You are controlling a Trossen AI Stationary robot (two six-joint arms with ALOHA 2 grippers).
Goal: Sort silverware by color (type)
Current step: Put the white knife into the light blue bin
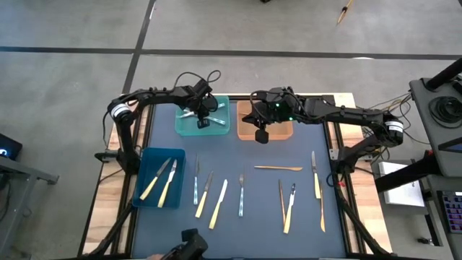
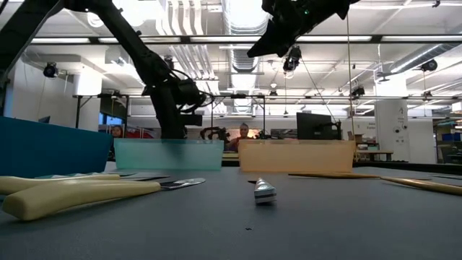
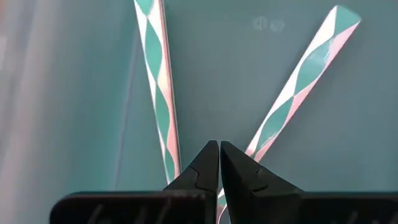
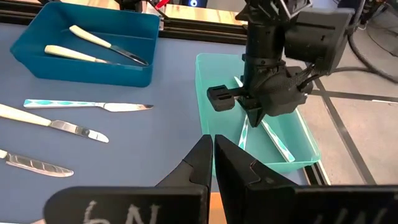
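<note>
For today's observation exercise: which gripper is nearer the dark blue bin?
Left. The left gripper is over the teal bin, just beyond the dark blue bin; the right gripper is over the orange bin, farther off.

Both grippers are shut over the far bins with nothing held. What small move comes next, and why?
Probably the left gripper stays at the teal bin and opens; it is shut, empty, with two matching pieces already below it. The right gripper hangs over the orange bin.
</note>
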